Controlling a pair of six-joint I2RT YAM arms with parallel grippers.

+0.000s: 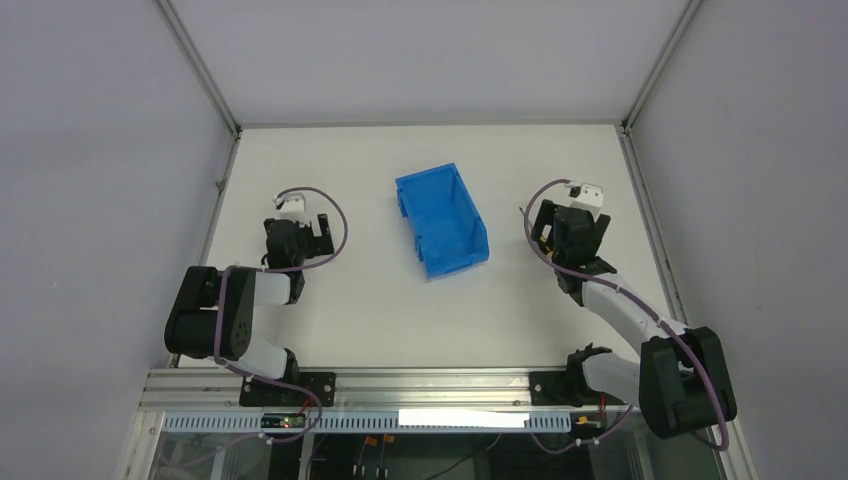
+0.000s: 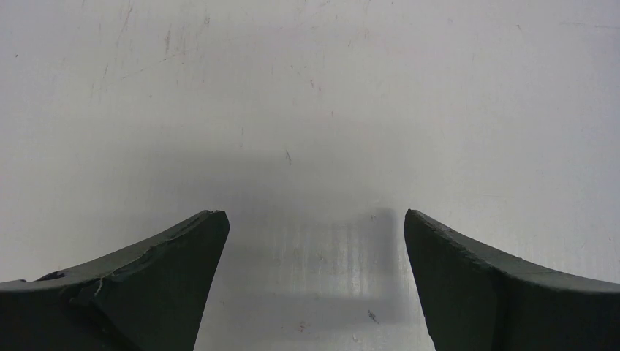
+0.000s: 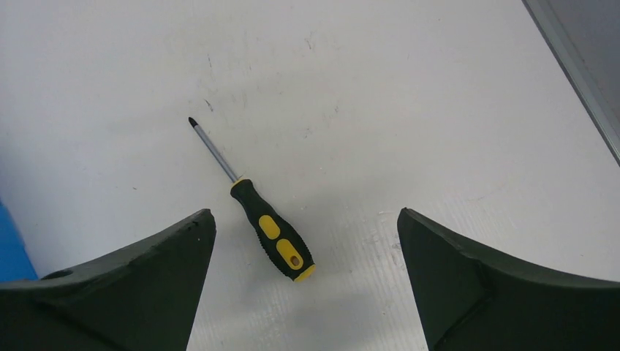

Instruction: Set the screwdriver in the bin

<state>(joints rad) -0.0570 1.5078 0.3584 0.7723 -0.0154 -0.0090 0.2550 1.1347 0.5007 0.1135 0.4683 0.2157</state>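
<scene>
The screwdriver [image 3: 272, 235], black handle with yellow patches and a thin metal shaft, lies flat on the white table in the right wrist view. Its tip points up-left. My right gripper [image 3: 305, 213] hovers over it, open, with the handle lying between the fingers nearer the left one, untouched. In the top view the screwdriver is partly hidden under the right gripper [image 1: 575, 228]. The blue bin [image 1: 441, 219] stands open-topped at the table's middle, left of that gripper, and shows nothing inside. My left gripper [image 2: 314, 216] is open over bare table, also seen in the top view [image 1: 305, 232].
A metal frame rail [image 3: 577, 73] runs along the table's right edge, close to the right arm. Grey walls enclose the table [image 1: 380, 300] on three sides. A sliver of the bin [image 3: 9, 248] shows at the right wrist view's left edge.
</scene>
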